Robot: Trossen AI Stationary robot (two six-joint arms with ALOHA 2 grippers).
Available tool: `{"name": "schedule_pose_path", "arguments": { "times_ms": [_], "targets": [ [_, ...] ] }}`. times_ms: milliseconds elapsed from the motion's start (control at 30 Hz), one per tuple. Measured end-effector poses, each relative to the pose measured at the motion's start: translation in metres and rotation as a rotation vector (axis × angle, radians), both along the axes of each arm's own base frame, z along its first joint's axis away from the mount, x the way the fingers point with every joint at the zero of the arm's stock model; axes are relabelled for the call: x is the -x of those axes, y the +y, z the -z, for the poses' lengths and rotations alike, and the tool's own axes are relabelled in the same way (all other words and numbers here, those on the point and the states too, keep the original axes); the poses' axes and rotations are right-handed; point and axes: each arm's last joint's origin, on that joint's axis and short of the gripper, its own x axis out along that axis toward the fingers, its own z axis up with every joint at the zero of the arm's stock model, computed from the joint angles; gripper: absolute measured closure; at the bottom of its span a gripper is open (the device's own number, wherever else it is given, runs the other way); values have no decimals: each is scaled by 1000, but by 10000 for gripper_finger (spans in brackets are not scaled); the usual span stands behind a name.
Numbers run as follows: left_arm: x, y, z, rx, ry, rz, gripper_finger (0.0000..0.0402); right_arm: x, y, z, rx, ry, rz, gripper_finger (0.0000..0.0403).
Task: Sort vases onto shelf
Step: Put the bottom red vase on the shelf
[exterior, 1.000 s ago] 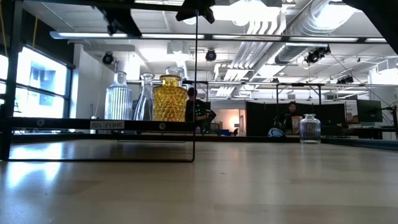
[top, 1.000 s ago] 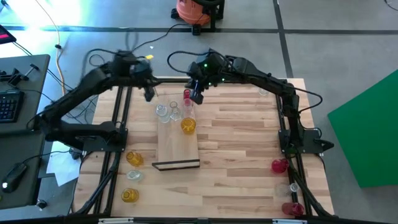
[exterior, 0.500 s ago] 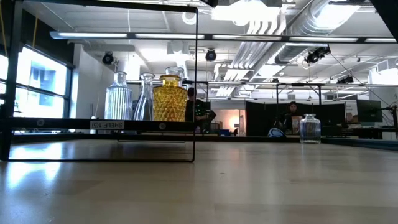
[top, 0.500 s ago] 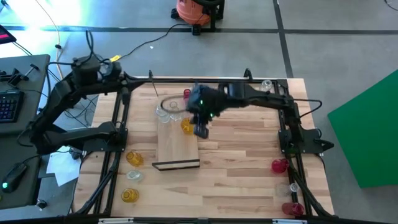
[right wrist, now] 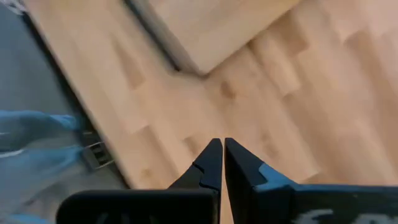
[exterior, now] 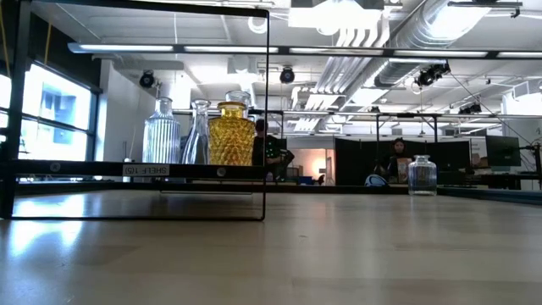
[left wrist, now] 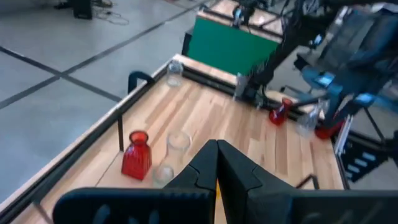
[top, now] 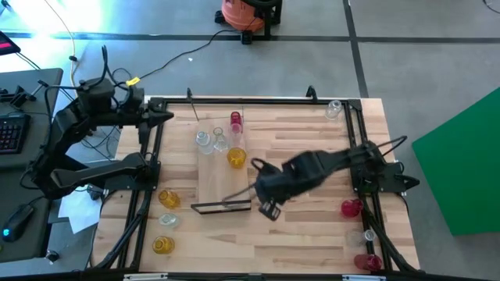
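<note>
Shelf (top: 224, 179) is the landmark. On its far end: 3 clear vases (top: 211, 140), an amber vase (top: 236, 158) and a red vase (top: 236, 120). More amber and clear vases (top: 166, 221) sit left of shelf; red vases (top: 353, 234) are well off to its right, near the surface (top: 305, 148) edge. Right hand (top: 270, 211), fingers closed and empty, is well up, just beside shelf's dark-strip end. Left hand (top: 166, 117), also closed and empty, is parked at the surface's far-left corner. Risk, imo: right arm, if it sweeps low by the shelf, could clip its corner and tip the vases standing on it.

Right gripper (top: 269, 209) has swung from the vases to the shelf's (top: 223, 187) dark-edged corner; left gripper (top: 168, 117) has retreated to the table's far-left corner.
</note>
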Motion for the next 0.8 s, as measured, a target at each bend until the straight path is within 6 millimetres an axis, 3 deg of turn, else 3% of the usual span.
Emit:
{"name": "schedule_pose_path", "arguments": {
  "times_ms": [367,533,800],
  "targets": [
    [20,-17,6,15,26,52,401,39,78,1,-185,59,257,402],
    [28,-24,7,7,15,52,401,67,116,1,-312,173,336,402],
    [33,-28,6,33,-9,38,401,122,171,6,-363,295,459,402]
  ]
}}
